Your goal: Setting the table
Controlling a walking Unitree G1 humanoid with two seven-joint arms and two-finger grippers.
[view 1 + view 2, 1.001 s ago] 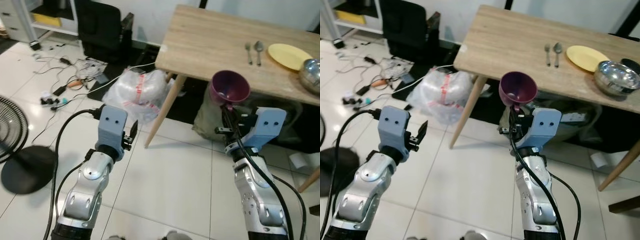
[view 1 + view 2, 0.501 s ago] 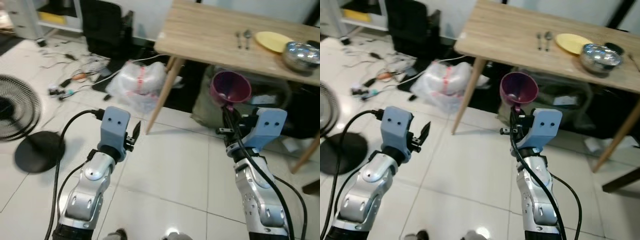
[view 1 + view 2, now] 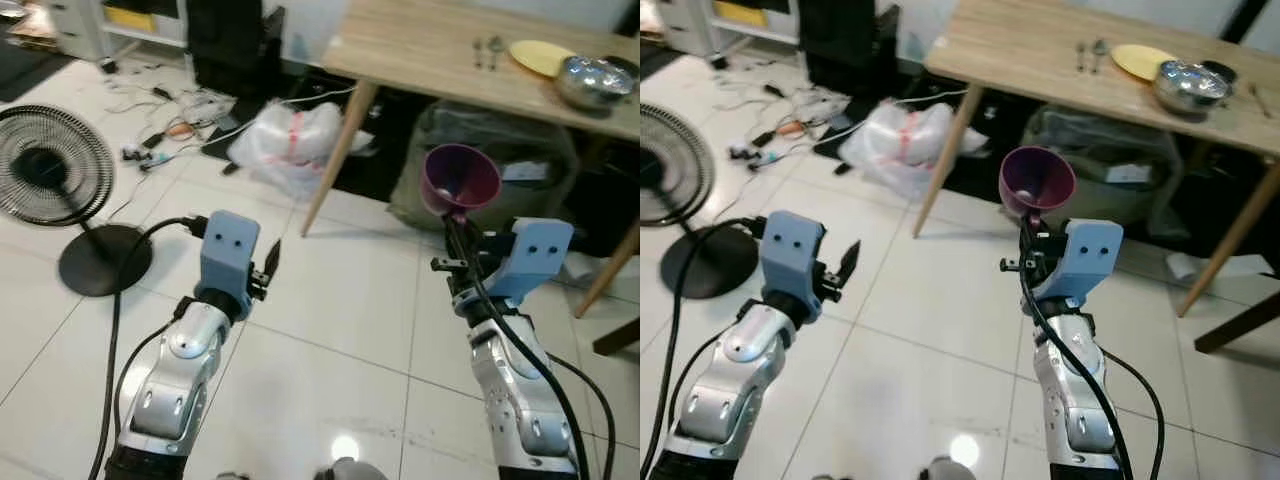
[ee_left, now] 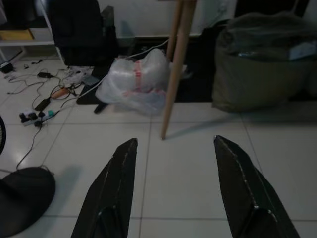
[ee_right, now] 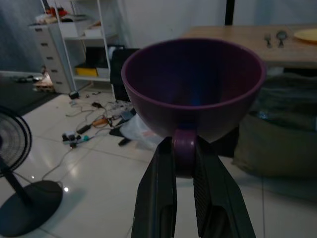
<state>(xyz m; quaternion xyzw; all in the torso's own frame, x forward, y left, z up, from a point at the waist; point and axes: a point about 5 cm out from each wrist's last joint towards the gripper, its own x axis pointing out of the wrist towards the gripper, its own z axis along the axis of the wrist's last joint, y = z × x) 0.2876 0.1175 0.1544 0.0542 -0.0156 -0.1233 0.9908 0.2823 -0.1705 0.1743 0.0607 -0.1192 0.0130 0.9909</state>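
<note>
here my right gripper [image 5: 184, 163] pinches a purple cup [image 5: 193, 87] by its handle — wooden table [image 3: 1040, 50] ahead; left gripper [image 4: 173, 163] spread, holding nothing.

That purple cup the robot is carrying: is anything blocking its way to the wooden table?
Nothing visible does. The right end effector holds the purple cup by its handle above bare white floor tiles. The light wooden table stands ahead; the olive sack lies beneath it and the white plastic bag on the floor to its left, both below its top.
</note>
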